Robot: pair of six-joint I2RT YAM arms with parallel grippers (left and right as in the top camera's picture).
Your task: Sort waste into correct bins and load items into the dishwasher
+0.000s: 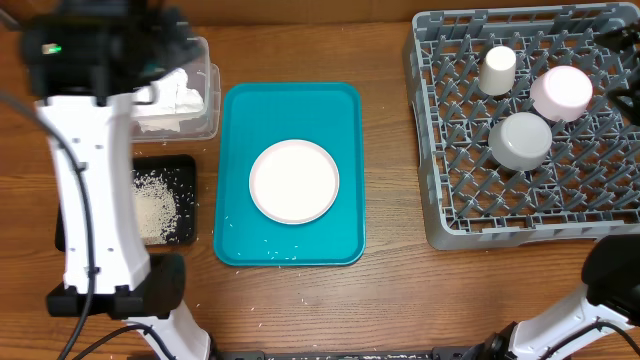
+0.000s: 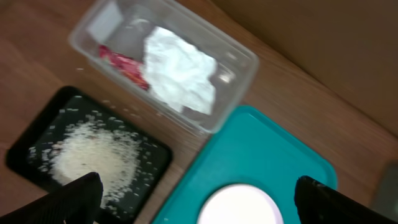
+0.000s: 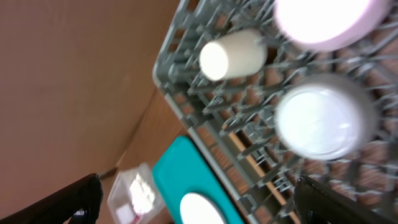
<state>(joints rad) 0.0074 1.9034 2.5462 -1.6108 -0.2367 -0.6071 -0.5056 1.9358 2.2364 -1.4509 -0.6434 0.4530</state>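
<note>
The clear tub (image 2: 236, 62) holds the crumpled napkin (image 2: 180, 74) and the red sauce packet (image 2: 124, 65). Beside it, the black tray (image 2: 31, 155) carries a pile of rice (image 2: 93, 155). My left gripper (image 2: 199, 205) hangs open and empty above the clear tub, and the white plate lies on the teal tray (image 1: 290, 110). In the dish rack (image 1: 450, 215) stand the cup (image 1: 497, 70) and two bowls (image 1: 521, 140), all upside down. My right gripper (image 3: 199, 193) is open and empty, above the rack's edge.
A few rice grains are scattered on the wood by the black tray. The left arm (image 1: 90, 180) covers part of the tub and the black tray in the overhead view. The right arm's base (image 1: 610, 290) sits at the front right.
</note>
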